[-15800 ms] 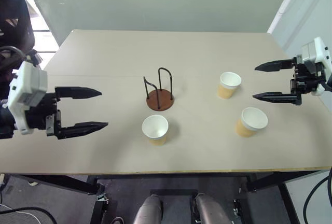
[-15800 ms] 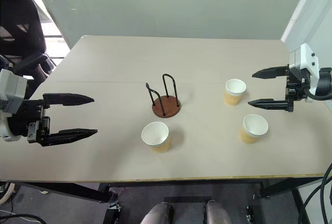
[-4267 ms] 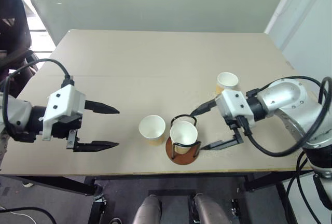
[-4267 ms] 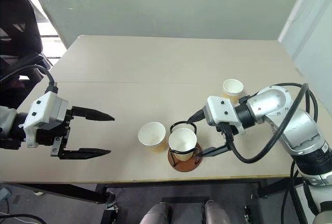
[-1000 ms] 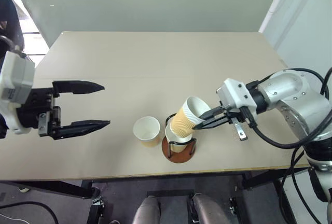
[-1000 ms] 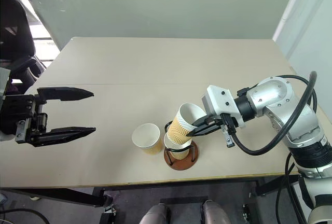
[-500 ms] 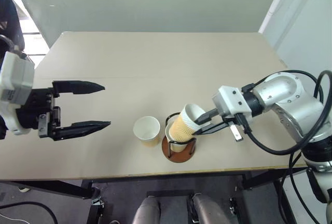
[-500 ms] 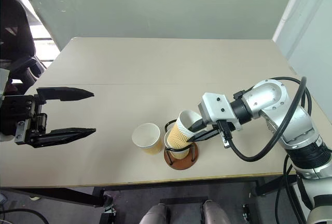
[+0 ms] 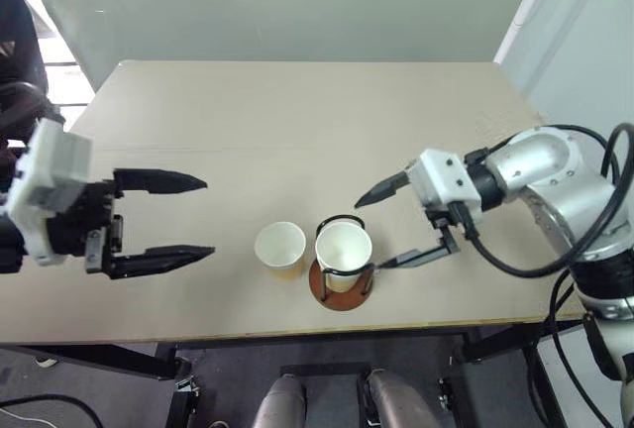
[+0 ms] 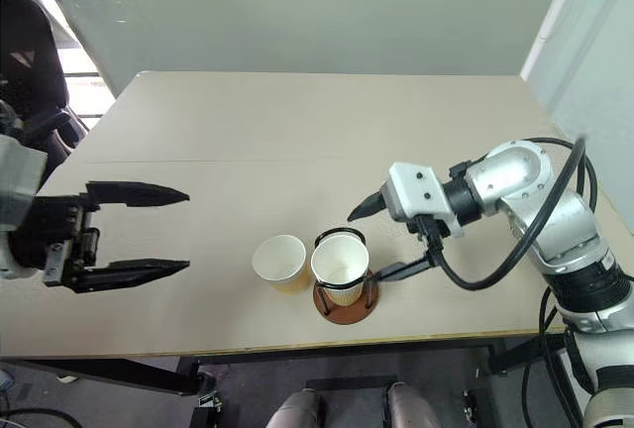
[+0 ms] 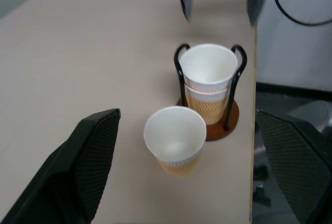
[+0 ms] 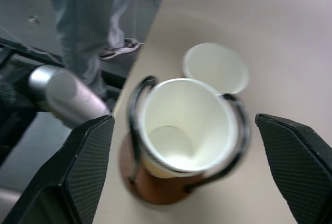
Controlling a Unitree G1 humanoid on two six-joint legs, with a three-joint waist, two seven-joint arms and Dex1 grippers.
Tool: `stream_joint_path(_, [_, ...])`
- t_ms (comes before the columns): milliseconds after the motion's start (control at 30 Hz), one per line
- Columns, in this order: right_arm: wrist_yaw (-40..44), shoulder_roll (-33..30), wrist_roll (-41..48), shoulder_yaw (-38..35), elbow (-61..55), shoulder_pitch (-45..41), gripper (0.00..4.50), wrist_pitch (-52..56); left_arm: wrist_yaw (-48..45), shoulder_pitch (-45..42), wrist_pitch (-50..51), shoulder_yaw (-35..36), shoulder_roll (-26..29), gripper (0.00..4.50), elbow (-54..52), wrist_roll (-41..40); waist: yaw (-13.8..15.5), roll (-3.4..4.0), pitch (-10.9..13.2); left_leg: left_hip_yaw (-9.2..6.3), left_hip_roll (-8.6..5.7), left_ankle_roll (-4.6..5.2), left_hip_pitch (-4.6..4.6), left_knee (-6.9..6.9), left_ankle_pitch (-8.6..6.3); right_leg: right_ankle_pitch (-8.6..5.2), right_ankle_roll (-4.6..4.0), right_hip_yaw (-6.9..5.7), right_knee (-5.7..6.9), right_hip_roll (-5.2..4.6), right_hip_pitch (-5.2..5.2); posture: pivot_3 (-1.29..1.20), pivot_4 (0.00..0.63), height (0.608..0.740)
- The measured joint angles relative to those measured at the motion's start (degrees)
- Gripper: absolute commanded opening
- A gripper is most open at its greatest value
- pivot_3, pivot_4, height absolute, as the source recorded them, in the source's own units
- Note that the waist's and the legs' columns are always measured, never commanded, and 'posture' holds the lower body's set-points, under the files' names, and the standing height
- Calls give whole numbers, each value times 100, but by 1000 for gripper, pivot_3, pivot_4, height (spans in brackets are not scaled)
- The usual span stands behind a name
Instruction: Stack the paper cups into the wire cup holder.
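I see two tan ribbed paper cups (image 11: 208, 81) nested, I think, in the black wire holder on its brown wooden disc (image 9: 342, 284); a third cup (image 9: 279, 249) stands just beside the holder; my right gripper (image 9: 388, 228) and left gripper (image 9: 170, 215) are both spread wide, holding nothing; the cup looks light and easy to crush, so I'd pinch its rim gently.

The room is bright and evenly lit. Strong daylight comes in at the upper left of the head views and glares white there. The table (image 9: 297, 121) has only soft, faint shadows. In the right wrist view the cups (image 12: 187, 128) look smeared and blurry. The left wrist view is sharper.
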Motion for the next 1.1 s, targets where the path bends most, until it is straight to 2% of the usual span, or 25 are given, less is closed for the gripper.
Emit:
stream_joint_path(233, [448,-515,527,-1157,670,-462,4480,-336,-171,-446,-658,-1682,-25,4500,-1,734,51,-5,-3,1,0,4,-19,-2,-7,-4,-6,-1,-5,-2,-19,0,150,740])
stream_joint_path(467, [465,-1281,221,-1433,852,232,4480,-650,-344,-1288,-1001,-2789,-377,4500,282,1220,93,-3,-2,4,0,11,-21,4,-12,4,8,-1,-7,-3,-16,0,150,740])
stream_joint_path(833, [307,-2119,514,-2708,71,1468,4480,-507,-920,-2366,-1705,-4017,-928,4500,1332,2130,105,-3,-2,17,-3,13,-20,17,-11,15,52,17,-30,-3,1,0,150,740])
stream_joint_path(1100, [11,-2318,733,-3163,-412,1960,4480,-204,-1250,-2772,-2145,-4478,-1259,4500,1831,2591,104,-3,-1,41,-22,28,-15,26,-13,17,102,77,-32,-3,5,0,150,740])
